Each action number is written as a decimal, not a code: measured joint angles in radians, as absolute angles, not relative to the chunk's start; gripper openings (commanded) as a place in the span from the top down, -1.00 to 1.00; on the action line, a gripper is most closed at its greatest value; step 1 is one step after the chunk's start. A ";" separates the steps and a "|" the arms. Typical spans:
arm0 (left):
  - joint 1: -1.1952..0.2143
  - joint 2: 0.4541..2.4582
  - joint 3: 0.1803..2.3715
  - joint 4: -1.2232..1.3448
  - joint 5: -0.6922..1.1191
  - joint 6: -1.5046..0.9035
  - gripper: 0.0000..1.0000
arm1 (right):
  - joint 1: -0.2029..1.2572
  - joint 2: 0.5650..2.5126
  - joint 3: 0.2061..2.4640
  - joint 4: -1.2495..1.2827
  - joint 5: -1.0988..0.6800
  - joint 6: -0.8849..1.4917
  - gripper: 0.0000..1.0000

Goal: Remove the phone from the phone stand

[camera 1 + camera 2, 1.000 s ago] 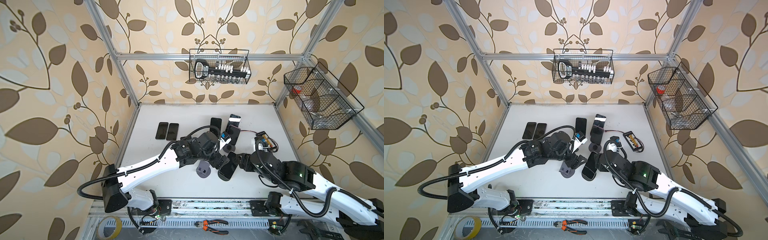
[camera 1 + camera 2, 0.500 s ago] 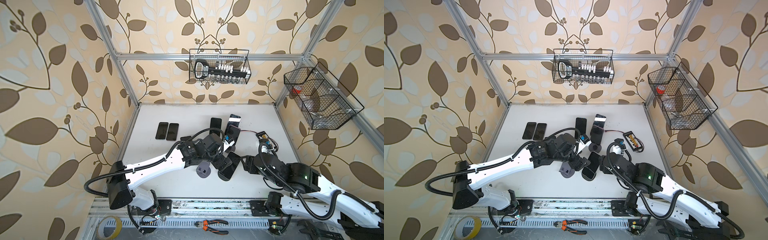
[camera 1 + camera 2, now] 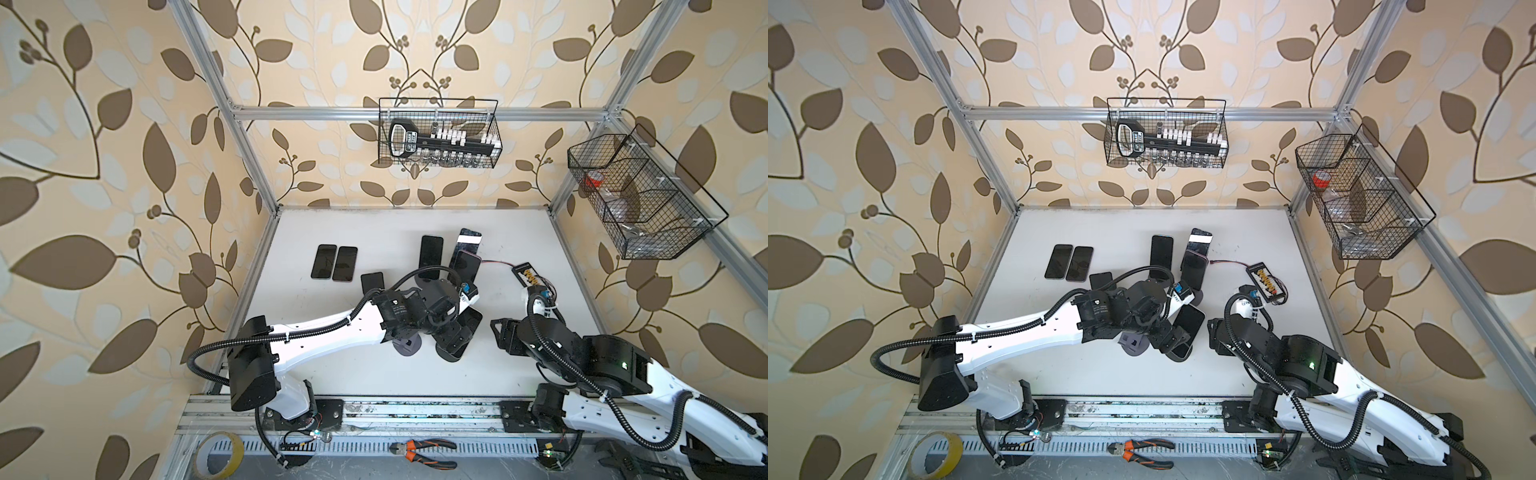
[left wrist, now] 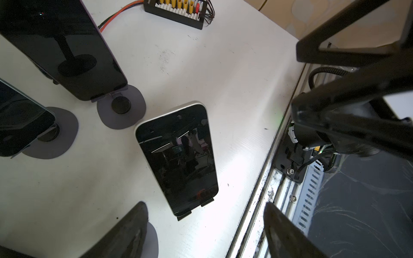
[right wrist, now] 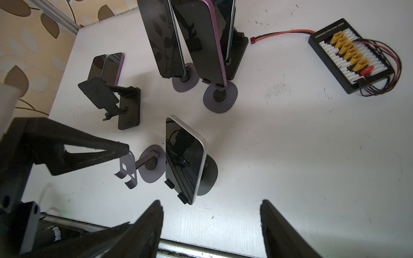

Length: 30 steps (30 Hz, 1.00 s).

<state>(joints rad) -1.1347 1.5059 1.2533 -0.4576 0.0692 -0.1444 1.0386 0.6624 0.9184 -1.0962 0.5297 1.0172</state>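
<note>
**Inspector:** State of the left gripper [image 4: 205,207]?

**Assistant:** Jaws spread, pinching nothing. Its fingers [image 4: 136,223] flank bare bench [image 4: 241,93]. They are poised at the lower end of the phone [image 4: 178,160] and clear of it in the left wrist view.

**Inspector:** And the right gripper [image 5: 211,202]?

**Assistant:** Likewise spread, with nothing held. It stands to the phone's right, near but apart, and its camera sees the phone at a slant.

**Inspector:** Location of the phone?

**Assistant:** Seated on its stand [image 5: 211,174]. The screen is dark, the phone leans back, and two black lips catch its lower end. In both top views the phone [image 3: 473,322] [image 3: 1190,320] is about mid-bench, nearer the front edge than the back.

**Inspector:** Immediate surroundings?

**Assistant:** A grey stand [image 5: 149,166] with a bare cradle sits just left of the phone's stand. In the right wrist view one left finger's tip lies at that cradle. Whether it touches, I cannot tell.

**Inspector:** Further out?

**Assistant:** Toward the back edge, three propped phones [image 3: 430,255] stand close together on stands of their own. A black stand [image 5: 116,98] with a bare cradle is to their left. Two flat phones [image 3: 324,262] lie side by side toward the left edge. A board [image 3: 528,275] with yellow plugs and wires lies near the right edge.
</note>
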 measured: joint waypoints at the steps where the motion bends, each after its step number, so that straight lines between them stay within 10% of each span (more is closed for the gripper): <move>1: -1.142 1.510 1.253 -0.458 0.064 -0.147 -0.68 | 1.039 0.654 0.913 -1.096 0.532 1.017 -0.40; 30: -1.238 1.589 1.253 -0.444 -0.148 -0.241 -0.89 | 1.039 0.596 0.822 -1.069 0.532 0.995 -0.39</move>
<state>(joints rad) -1.2385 1.5890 1.2533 -0.4438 -0.1482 -0.2409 1.0386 0.5961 0.8219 -1.0695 0.5323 0.9947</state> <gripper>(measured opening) 0.945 0.698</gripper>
